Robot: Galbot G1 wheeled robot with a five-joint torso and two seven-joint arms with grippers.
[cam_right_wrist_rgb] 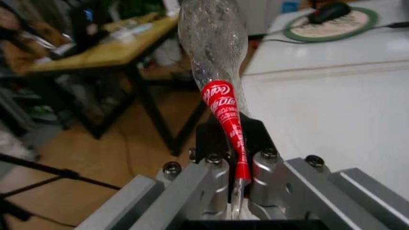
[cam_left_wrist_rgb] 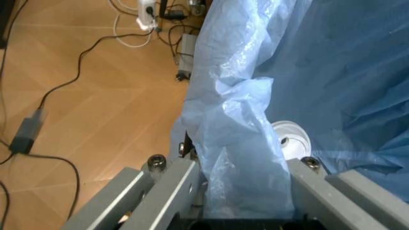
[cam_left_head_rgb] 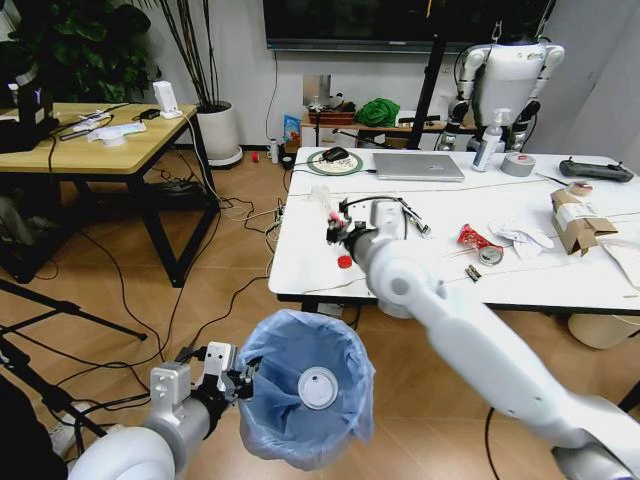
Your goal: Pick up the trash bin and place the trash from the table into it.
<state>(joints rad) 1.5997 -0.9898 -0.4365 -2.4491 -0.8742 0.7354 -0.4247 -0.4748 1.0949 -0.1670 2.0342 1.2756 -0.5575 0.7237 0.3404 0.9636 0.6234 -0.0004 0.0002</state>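
The right gripper (cam_right_wrist_rgb: 233, 179) is clenched on a flattened clear plastic bottle (cam_right_wrist_rgb: 214, 43) with a red label, its fingers (cam_right_wrist_rgb: 214, 184) pinching the thin crushed end while the wider clear body sticks out past them. In the head view this gripper (cam_left_head_rgb: 338, 233) hangs over the near left part of the table (cam_left_head_rgb: 520, 275), close to its left edge, with the bottle (cam_left_head_rgb: 326, 205) reaching out toward that edge and a red cap (cam_left_head_rgb: 344, 262) lying on the white top just beside it. The left gripper (cam_left_wrist_rgb: 240, 165) grips the rim of the trash bin (cam_left_wrist_rgb: 332, 72), one finger (cam_left_wrist_rgb: 176, 184) outside and the other inside the crinkled light-blue bag. The head view shows that gripper (cam_left_head_rgb: 240, 385) holding the bin (cam_left_head_rgb: 305, 400) up off the wooden floor, in front of the table's near edge and below the right arm, with a round white lid-like piece (cam_left_head_rgb: 318, 388) lying in its bottom. Further along the table lie a red wrapper (cam_left_head_rgb: 472, 238), crumpled white paper (cam_left_head_rgb: 525, 237) and a torn cardboard box (cam_left_head_rgb: 578, 220); a laptop (cam_left_head_rgb: 418, 166), spray bottle (cam_left_head_rgb: 488, 143) and grey tape roll (cam_left_head_rgb: 517, 165) stand toward the far side.
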